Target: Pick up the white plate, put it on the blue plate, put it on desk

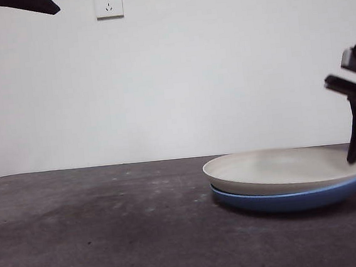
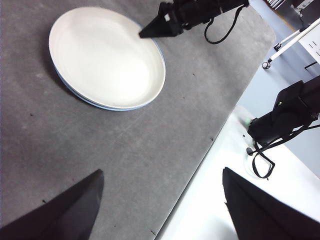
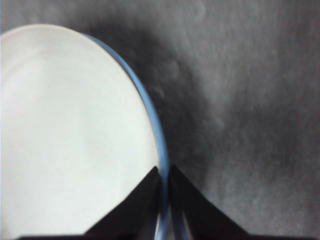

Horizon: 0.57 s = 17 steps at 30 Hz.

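Right gripper point(image 3: 164, 186), jaws nearly pressed together astride the rims: white plate point(image 1: 282, 169) nested on blue plate point(image 1: 298, 197). Rigid, likely slippery; best pinched at the rim.

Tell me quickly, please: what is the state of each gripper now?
Left gripper: open, holding nothing, away from the plates.
Right gripper: jaws nearly together at the rims of the white plate and the blue plate; holding the blue plate, but a grip on the white plate cannot be told.

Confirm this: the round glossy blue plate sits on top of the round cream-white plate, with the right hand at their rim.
Stacking is reversed: the round matte cream-white plate lies on the round glossy blue plate, as the front view shows. The right hand is at their rim.
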Tool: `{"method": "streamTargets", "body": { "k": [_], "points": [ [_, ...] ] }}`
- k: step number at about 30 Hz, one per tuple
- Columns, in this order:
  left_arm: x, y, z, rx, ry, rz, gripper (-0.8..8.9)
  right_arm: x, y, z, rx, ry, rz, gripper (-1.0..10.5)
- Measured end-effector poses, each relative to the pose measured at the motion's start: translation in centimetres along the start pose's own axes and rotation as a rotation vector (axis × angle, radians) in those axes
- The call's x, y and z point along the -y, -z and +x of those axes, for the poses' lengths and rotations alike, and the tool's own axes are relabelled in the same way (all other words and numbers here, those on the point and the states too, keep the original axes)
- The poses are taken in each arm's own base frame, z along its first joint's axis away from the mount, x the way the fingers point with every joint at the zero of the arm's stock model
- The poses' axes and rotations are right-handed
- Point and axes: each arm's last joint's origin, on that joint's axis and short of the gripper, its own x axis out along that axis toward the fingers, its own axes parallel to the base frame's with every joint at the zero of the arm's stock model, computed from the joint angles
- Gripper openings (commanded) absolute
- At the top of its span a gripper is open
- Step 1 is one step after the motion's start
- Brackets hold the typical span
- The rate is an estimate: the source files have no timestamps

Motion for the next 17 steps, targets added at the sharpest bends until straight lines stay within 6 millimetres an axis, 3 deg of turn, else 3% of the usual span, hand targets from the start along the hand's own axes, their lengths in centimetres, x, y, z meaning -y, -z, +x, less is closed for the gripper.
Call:
{"method": "streamTargets", "body": {
  "k": [9, 17],
  "points": [
    [0.0, 0.0, 0.0, 0.0, 0.0, 0.0, 3.74, -1.9, -0.4, -2.8, 0.094, -0.074, -0.014, 0.1],
    [0.0, 0.0, 0.0, 0.0, 0.0, 0.0, 3.74, -4.9, -0.7, -2.6, 0.083, -0.131, -0.07, 0.1]
  ]
}}
